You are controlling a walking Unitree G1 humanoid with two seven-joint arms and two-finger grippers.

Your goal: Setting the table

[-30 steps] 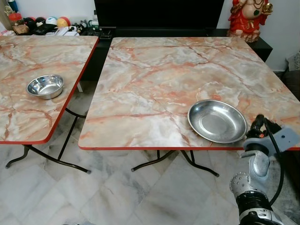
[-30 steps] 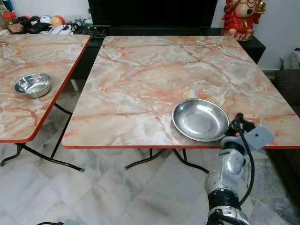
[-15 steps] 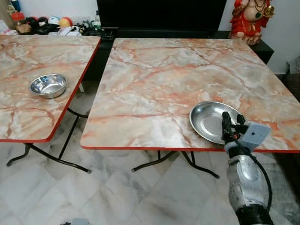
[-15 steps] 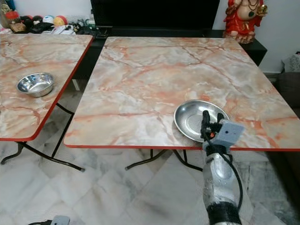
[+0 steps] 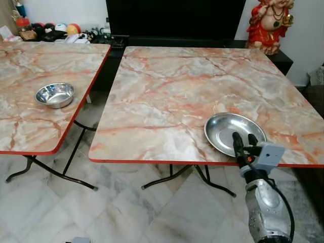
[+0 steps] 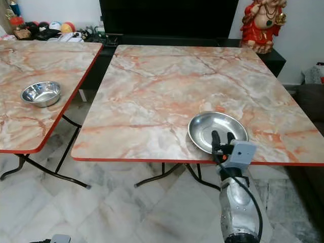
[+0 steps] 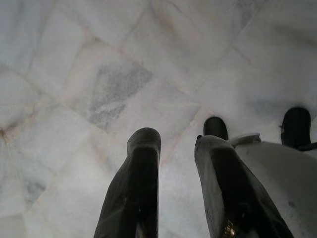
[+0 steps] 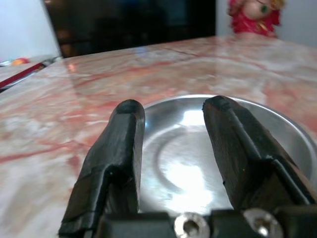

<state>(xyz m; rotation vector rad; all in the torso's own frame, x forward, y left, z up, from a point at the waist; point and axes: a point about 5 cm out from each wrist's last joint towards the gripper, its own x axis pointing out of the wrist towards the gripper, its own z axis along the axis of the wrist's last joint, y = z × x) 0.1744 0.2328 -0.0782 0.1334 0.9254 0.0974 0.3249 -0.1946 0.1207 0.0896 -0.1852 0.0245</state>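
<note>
Two marble-patterned desks with red edges stood side by side on a pale tiled floor (image 5: 116, 212). On the right desk (image 5: 202, 76), a shallow steel plate (image 5: 230, 130) lay near the front edge, toward the robot's right. The right pincer (image 5: 244, 139) was raised at that front edge, its two black fingers (image 8: 119, 148) pointing over the near rim of the plate; they stood apart with a moderate gap and nothing between them, and the right wrist view showed the plate's shiny inside past the tips. The fingertips did not touch the rim. The silver right arm (image 5: 263, 207) rose from below the desk edge. On the left desk (image 5: 30, 106), well apart from the plate, a small steel bowl (image 5: 54, 94) sat upright near the edge facing the gap between the desks. The left pincer (image 7: 176, 144) hung over the floor tiles, its fingers a narrow way apart and empty. Behind the desks stood a dark cabinet (image 5: 172, 20), with a red figurine (image 5: 268, 23) at its right end and a clutter of small coloured things (image 5: 50, 30) at the far left.
</note>
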